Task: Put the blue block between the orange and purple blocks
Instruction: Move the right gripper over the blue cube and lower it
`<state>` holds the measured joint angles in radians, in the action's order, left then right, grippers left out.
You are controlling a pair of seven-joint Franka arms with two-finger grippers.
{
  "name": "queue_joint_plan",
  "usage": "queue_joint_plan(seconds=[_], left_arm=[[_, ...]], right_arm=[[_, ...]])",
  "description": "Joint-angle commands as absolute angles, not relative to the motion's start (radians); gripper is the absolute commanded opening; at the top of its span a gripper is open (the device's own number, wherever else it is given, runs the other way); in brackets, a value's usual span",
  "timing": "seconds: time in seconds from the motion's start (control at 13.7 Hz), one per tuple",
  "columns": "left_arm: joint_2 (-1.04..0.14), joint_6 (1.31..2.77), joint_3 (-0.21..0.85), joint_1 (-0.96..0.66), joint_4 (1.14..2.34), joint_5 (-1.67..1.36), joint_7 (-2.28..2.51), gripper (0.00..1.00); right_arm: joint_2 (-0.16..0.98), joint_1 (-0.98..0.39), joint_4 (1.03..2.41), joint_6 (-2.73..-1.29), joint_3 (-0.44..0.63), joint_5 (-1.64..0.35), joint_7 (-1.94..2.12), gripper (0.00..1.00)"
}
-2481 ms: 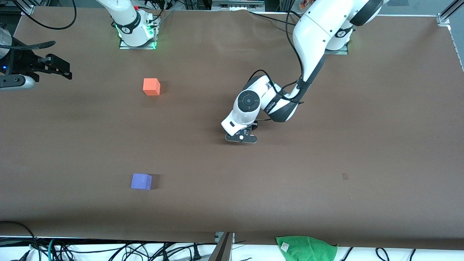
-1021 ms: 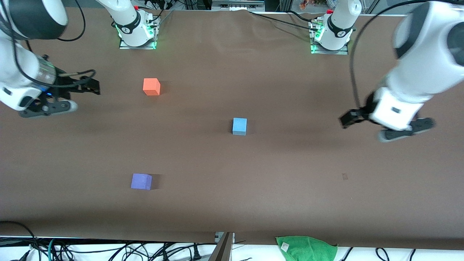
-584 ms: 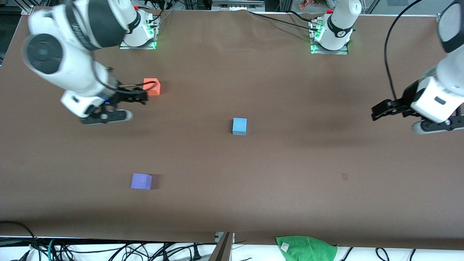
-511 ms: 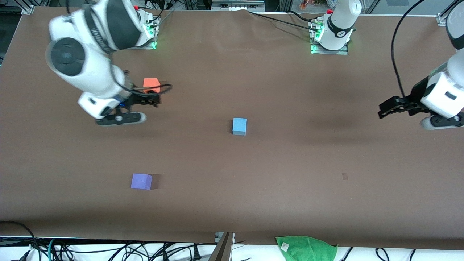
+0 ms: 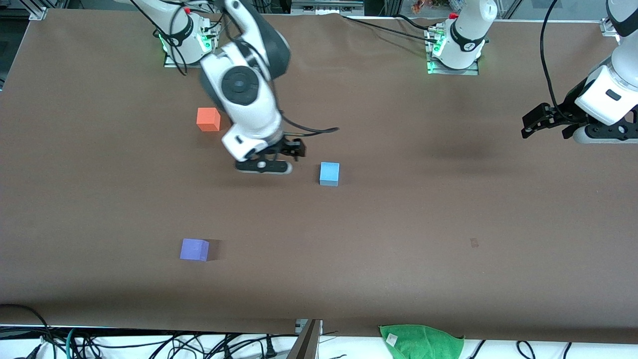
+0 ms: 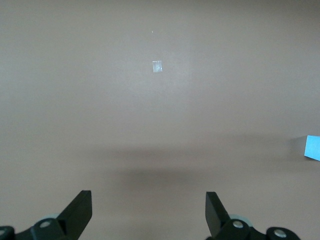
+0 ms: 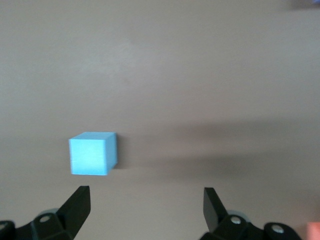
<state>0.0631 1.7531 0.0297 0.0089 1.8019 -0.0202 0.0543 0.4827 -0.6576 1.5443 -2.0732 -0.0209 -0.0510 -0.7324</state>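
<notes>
The blue block [image 5: 329,173] stands on the brown table near its middle. The orange block [image 5: 208,119] stands toward the right arm's end, farther from the front camera. The purple block [image 5: 194,249] stands nearer to it. My right gripper [image 5: 264,166] is open and empty, over the table between the orange and blue blocks, close beside the blue block. In the right wrist view the blue block [image 7: 93,153] lies just ahead of one fingertip of the open right gripper [image 7: 145,210]. My left gripper [image 5: 599,132] waits open [image 6: 148,212] at the left arm's end.
A green cloth [image 5: 421,341] lies at the table's front edge, next to a metal post [image 5: 308,339] and cables. A small pale mark [image 5: 474,243] is on the table, also in the left wrist view [image 6: 157,66]. The blue block [image 6: 313,147] shows at that view's edge.
The left gripper has left the blue block and pulled back to the left arm's end. The right arm has swung in past the orange block to beside the blue block.
</notes>
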Motion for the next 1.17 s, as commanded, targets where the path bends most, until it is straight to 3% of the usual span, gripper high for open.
queue_joint_plan(seconds=[0.0, 0.36, 0.66, 1.09], left_arm=[[0.057, 1.735, 0.035, 0.005, 1.784, 0.023, 0.054, 1.00], [0.058, 1.723, 0.035, 0.005, 1.784, 0.023, 0.051, 1.00], [0.058, 1.723, 0.035, 0.003, 1.783, 0.023, 0.048, 1.00], [0.058, 1.724, 0.035, 0.003, 1.782, 0.023, 0.048, 1.00]], right_arm=[[0.549, -0.719, 1.528, -2.155, -0.006, -0.040, -0.805, 1.00], [0.652, -0.787, 1.516, -2.284, -0.006, 0.011, -0.960, 1.00], [0.750, -0.830, 1.424, -2.287, -0.003, 0.047, -1.055, 1.00], [0.796, -0.853, 1.416, -2.318, 0.000, 0.104, -1.055, 1.00]])
